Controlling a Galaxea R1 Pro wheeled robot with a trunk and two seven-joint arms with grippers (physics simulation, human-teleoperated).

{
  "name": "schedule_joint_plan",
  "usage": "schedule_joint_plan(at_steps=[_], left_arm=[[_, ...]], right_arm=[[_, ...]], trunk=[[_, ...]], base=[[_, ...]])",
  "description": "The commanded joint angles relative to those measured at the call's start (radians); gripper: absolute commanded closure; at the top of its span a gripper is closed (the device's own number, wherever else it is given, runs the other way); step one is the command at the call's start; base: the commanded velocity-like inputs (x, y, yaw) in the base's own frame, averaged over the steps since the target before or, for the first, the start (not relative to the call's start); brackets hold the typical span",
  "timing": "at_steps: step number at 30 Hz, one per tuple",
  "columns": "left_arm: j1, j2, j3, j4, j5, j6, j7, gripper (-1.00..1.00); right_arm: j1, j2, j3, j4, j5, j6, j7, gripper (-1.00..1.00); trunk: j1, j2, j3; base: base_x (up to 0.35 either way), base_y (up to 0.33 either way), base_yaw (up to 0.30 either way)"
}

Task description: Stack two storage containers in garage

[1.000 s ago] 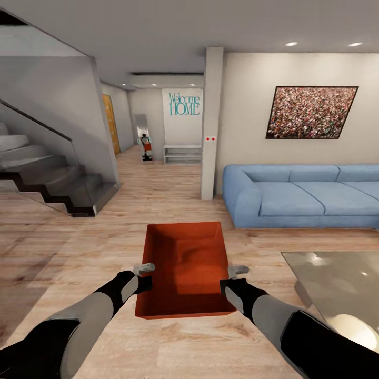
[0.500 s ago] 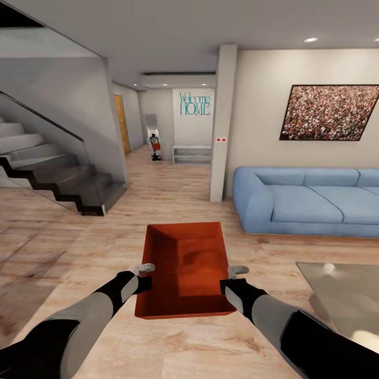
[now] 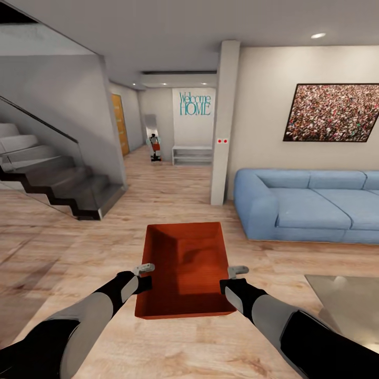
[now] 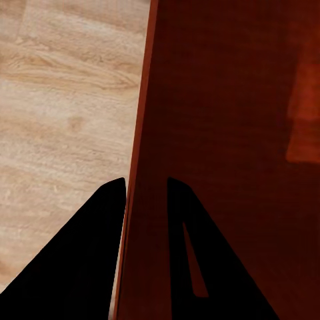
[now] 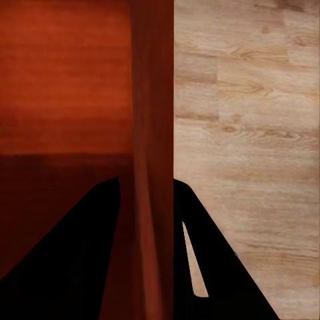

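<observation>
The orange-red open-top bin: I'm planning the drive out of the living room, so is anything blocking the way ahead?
Nothing visible. The orange-red open-top bin hangs between the left gripper and right gripper. Bare light wood plank floor runs ahead into the hallway, with the dark staircase, white pillar and blue sofa aside.

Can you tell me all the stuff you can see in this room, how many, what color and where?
storage container: one, orange-red, held over the floor, between both grippers
sofa: one, blue, by the right wall
stairs: one flight, grey, on the left
picture: one, speckled, above the sofa
glass table: one, lower right
floor: light wood planks
left gripper: black jaws astride the container's left wall
right gripper: black jaws astride its right wall
</observation>
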Motion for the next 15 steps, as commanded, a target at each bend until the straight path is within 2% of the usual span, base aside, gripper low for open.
schedule_joint_plan(at_steps=[1,15], left_arm=[[-0.001,0.0,0.03,-0.004,-0.028,0.007,0.015,1.0],[-0.001,0.0,0.03,-0.003,-0.028,0.006,0.015,1.0]], right_arm=[[-0.001,0.004,0.024,-0.011,-0.016,0.006,0.001,1.0],[-0.001,0.004,0.024,-0.011,-0.016,0.006,0.001,1.0]], trunk=[[0.001,-0.002,-0.002],[0.001,-0.002,-0.002]], base=[[0.323,0.0,0.0],[0.323,0.0,0.0]])
